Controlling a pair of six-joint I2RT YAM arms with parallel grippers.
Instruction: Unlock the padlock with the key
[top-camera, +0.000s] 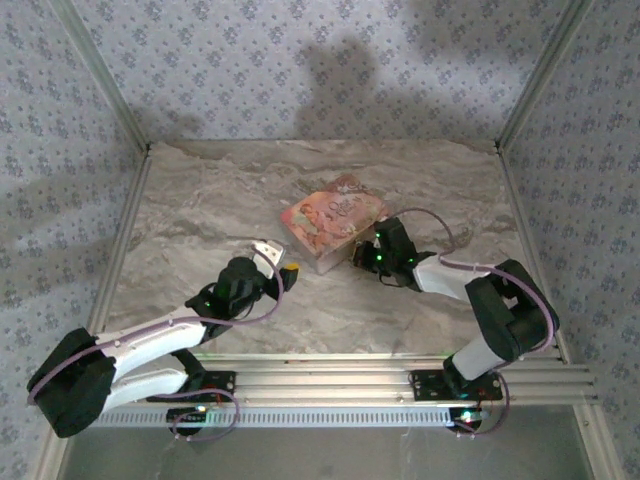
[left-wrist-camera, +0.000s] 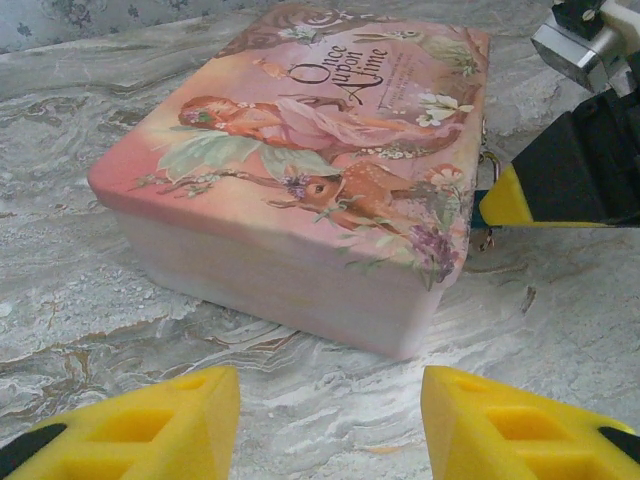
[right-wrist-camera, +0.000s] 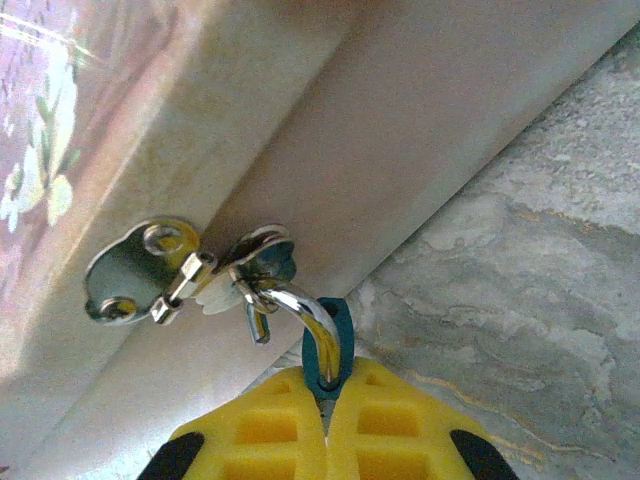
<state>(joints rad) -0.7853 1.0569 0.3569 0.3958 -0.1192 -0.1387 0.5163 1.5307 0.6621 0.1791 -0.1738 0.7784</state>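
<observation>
Marbled table (top-camera: 180, 200), box (left-wrist-camera: 300, 150) near centre; right gripper (right-wrist-camera: 326, 395) clamped on padlock (right-wrist-camera: 342, 340), steadying it; left gripper (left-wrist-camera: 330, 400) half-open, empty; next move likely requires fetching the key.

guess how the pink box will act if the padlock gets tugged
The pink box looks light and sits free on the smooth table, so it would probably slide. The padlock, pinched by the right gripper, hangs on a loose ring, so it likely swivels.
</observation>
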